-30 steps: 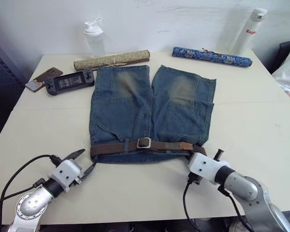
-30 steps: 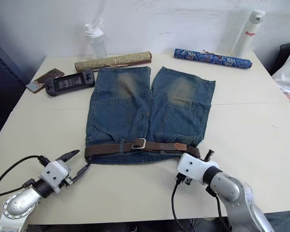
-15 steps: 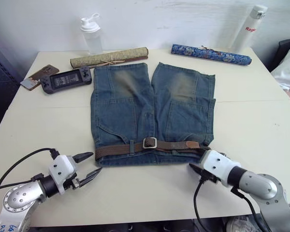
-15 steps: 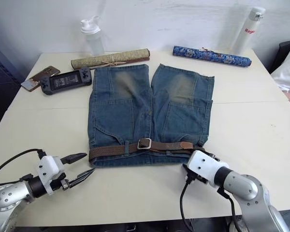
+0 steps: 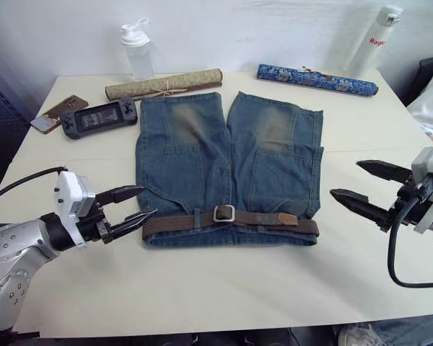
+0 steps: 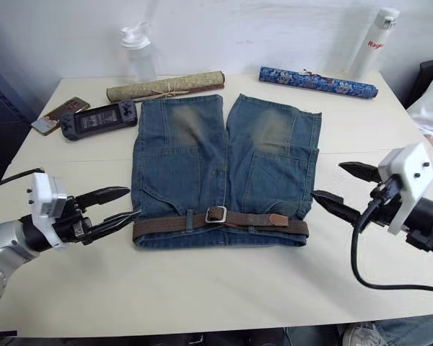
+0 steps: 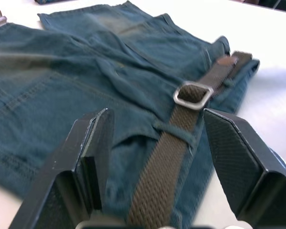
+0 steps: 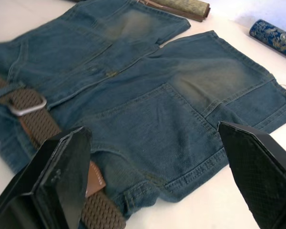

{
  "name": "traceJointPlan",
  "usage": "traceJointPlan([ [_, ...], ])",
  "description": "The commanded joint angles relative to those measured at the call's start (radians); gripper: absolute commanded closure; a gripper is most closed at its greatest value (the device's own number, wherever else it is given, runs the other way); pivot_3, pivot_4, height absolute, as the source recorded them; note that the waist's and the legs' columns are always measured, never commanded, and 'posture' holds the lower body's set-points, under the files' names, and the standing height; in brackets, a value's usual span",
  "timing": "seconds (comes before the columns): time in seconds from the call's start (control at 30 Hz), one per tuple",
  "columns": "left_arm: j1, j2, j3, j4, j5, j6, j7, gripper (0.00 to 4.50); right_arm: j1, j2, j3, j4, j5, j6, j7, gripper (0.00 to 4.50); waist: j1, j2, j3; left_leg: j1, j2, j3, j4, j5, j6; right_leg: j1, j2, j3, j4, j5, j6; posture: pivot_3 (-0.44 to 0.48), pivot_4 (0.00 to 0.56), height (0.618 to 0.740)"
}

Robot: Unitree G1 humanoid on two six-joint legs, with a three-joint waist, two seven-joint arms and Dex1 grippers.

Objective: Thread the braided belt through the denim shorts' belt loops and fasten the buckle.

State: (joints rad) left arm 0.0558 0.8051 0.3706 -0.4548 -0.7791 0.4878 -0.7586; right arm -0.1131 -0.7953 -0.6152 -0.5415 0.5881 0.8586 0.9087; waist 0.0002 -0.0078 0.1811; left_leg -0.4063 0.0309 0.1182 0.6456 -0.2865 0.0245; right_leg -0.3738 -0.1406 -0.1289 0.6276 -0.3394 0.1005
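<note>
Belt loops (image 5: 196,218) visible over buckled braided belt (image 5: 260,218). Since 0.5 s ago, right gripper (image 5: 366,186) lifted away, spread; left gripper (image 5: 130,205) raised, still part open.

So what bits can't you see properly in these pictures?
- Buckle: its prong is too small to make out in the eye views, so whether it sits in a hole is unclear.
- Braided belt: its near end is cut off by the left wrist view's edge, between the fingers.
- Belt loops: those behind the denim shorts are hidden by the cloth.
- White bottle: its label runs off behind the curve.
</note>
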Motion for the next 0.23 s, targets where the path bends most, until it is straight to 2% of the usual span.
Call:
traceJointPlan([
  [0.03,-0.02,-0.023,0.002,-0.005,-0.009,-0.003,0.004,1.21,-0.005,0.009,0.032,-0.01,0.024,-0.031,-0.038,0.07,0.0,0.0,0.0,0.0,0.0,0.0,0.0,0.0,0.0,0.0,0.003,-0.001,0.0,0.0,0.0,0.0,0.15,0.717],
  [0.23,-0.03,-0.053,-0.014,0.039,0.021,-0.023,-0.03,1.21,0.007,0.021,0.072,-0.011,0.038,-0.052,-0.083,0.07,0.0,0.0,0.0,0.0,-0.001,0.004,0.004,0.0,0.003,0.0,0.006,0.0,-0.002,0.001,0.003,0.0,0.15,0.717],
])
